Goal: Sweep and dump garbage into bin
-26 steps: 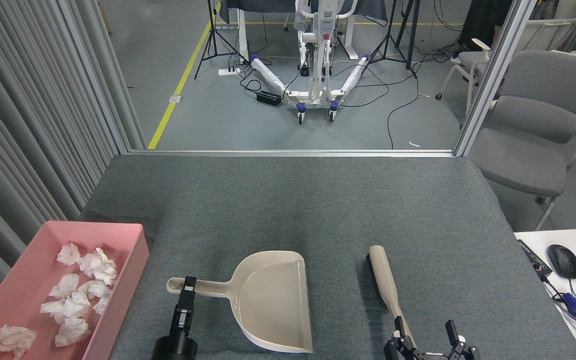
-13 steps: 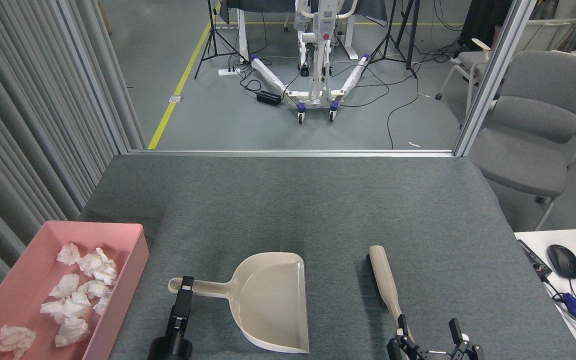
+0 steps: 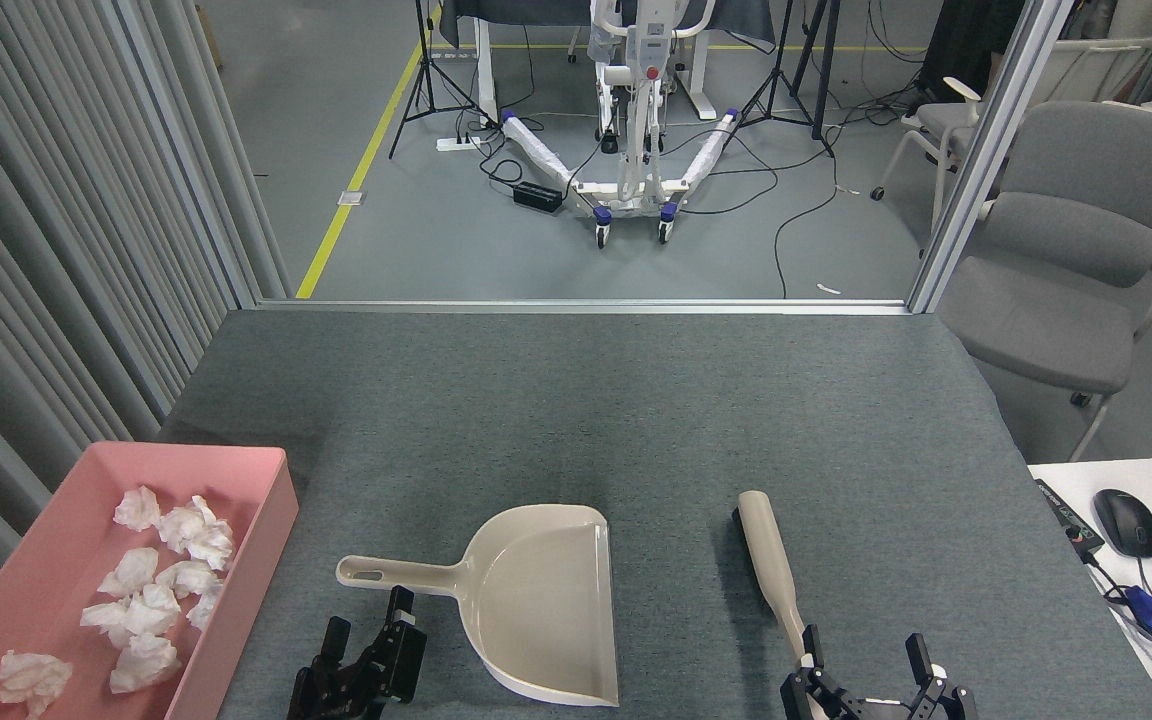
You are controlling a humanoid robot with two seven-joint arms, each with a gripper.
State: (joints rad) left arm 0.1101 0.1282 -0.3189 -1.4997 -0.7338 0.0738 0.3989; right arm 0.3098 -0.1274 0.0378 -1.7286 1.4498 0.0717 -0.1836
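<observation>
Two grippers, fingers spread, flank the dustpan [image 3: 536, 600].
Left gripper [image 3: 368, 640] beside its handle; right gripper [image 3: 866, 662] beside the brush [image 3: 774, 570] handle; garbage [image 3: 151, 590] fills the bin [image 3: 266, 520].

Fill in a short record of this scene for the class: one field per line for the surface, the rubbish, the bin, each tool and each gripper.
Surface: grey felt table, no rubbish on it
Rubbish: white tissue wads, all inside the bin
Bin: pink tray at the table's left edge
Dustpan: beige dustpan lying flat, empty, handle pointing left
Brush: beige brush lying right of the dustpan
Left gripper: left gripper open, just below the dustpan handle, not holding it
Right gripper: right gripper open, by the brush handle's near end
</observation>
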